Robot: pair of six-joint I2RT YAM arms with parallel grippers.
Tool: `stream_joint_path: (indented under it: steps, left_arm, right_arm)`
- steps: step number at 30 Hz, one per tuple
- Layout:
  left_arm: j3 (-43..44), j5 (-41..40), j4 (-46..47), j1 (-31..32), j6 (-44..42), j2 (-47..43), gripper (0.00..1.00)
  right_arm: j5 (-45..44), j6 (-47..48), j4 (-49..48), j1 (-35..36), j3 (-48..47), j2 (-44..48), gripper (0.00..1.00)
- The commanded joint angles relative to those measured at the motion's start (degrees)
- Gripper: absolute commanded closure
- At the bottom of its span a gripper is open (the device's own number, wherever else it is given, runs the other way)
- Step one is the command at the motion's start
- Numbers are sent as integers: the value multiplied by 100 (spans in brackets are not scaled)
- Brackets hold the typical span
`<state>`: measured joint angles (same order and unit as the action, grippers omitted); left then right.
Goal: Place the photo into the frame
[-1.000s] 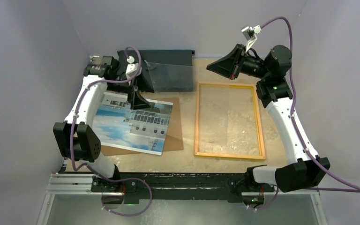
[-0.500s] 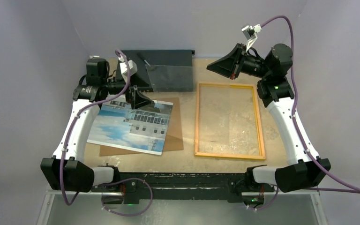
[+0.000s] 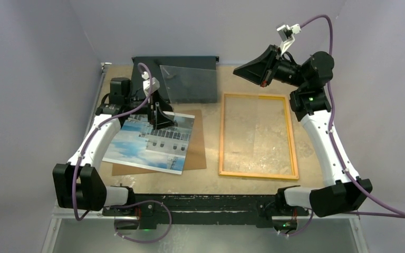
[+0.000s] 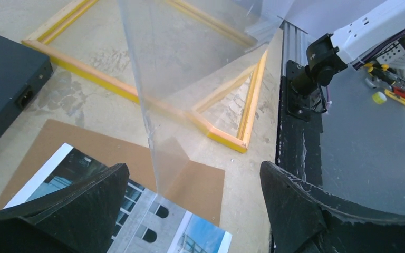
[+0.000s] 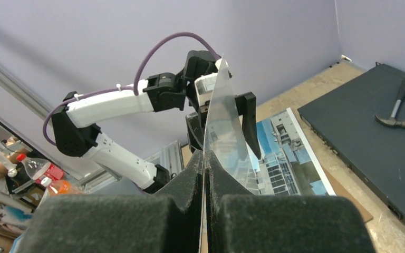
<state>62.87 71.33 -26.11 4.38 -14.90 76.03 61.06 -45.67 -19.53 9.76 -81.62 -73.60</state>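
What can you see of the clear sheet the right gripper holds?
The clear sheet is thin, transparent, glossy, plastic-looking and slightly bowed. The right gripper has its jaws shut on one edge, holding it raised on edge above the table. Its far corner reaches over the photo; whether it touches cannot be told.

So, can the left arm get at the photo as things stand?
Probably yes: the left gripper hangs open right over the far edge of the photo, nothing lying on it. The clear pane in the right gripper hangs close and might get brushed.
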Motion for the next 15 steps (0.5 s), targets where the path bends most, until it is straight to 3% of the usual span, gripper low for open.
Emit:
stream_joint_path:
  steps: [1,6,12,15]
  left_arm:
    - [-284,107,1463,208,1088,-97,10]
    - [-276,35,1883,272,1442,-59,22]
    - [-55,123,1949,283,1650,-31,69]
    - [131,112,1566,285,1235,-2,81]
  right_arm:
    - [-4,-200,-500,18,75,206,100]
    - [-153,-269,-732,18,183,152,100]
    - [-320,-307,-955,18,375,141,100]
    - [-491,-115,-933,19,399,159,100]
